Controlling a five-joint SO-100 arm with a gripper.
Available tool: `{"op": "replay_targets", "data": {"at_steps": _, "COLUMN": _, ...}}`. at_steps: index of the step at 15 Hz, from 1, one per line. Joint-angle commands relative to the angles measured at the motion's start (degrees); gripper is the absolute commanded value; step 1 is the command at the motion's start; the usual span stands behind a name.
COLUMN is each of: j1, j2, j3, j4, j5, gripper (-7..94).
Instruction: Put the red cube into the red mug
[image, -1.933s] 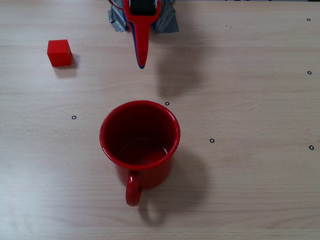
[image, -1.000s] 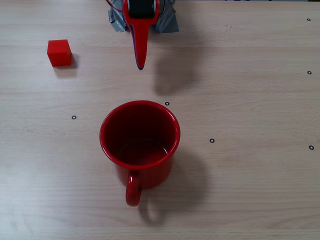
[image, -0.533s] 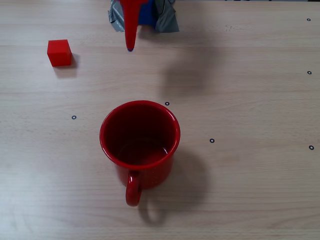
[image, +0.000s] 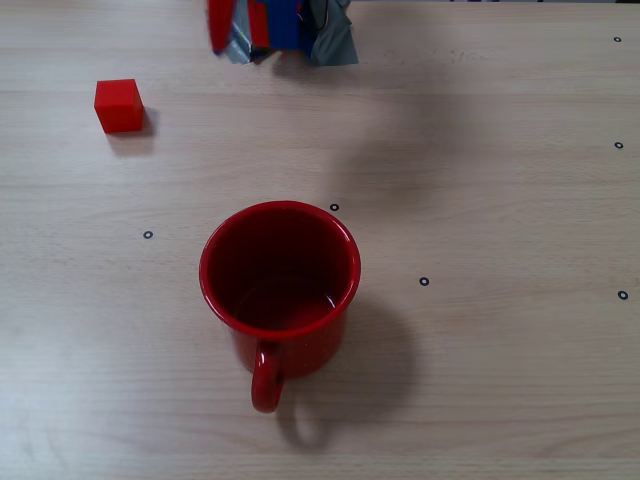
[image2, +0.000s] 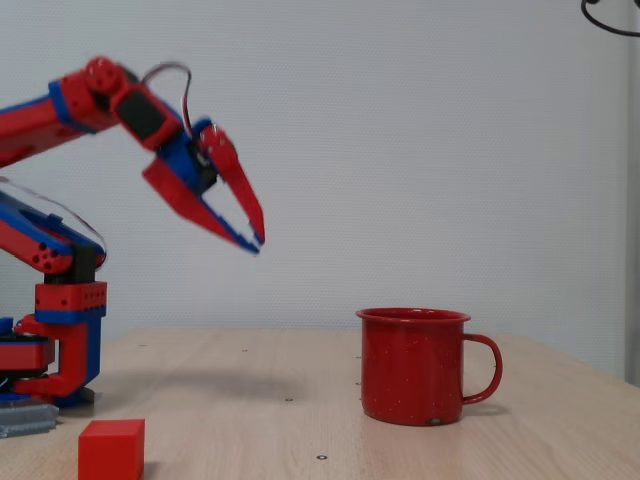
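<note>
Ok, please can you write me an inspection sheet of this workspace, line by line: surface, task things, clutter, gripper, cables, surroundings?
Surface: pale wood-grain table with small black ring marks; grey tape at the arm's base.
Red cube: on the table, upper left in the overhead fixed view, apart from the mug, untouched.
Red mug: upright, nothing inside, handle toward the bottom edge of the overhead view.
Clutter: nothing seen.
Gripper: raised well above the table near the base, holding nothing; fingertips meet, fully shut.
Cables: a thin cable loops over the wrist; another dark loop at the top right corner of the side view.
Surroundings: plain white wall.
</note>
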Motion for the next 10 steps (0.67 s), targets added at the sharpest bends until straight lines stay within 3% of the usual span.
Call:
{"op": "replay_targets", "data": {"at_steps": 1, "j1": 2.55, "j2": -5.01, "j3": -11.25, "j4": 5.27, "j5": -2.90, "gripper": 0}}
{"op": "replay_targets", "data": {"at_steps": 10, "j1": 13.97, "j2": -24.96, "j3": -38.58, "j4": 26.37, "j5": -21.88, "gripper": 0}}
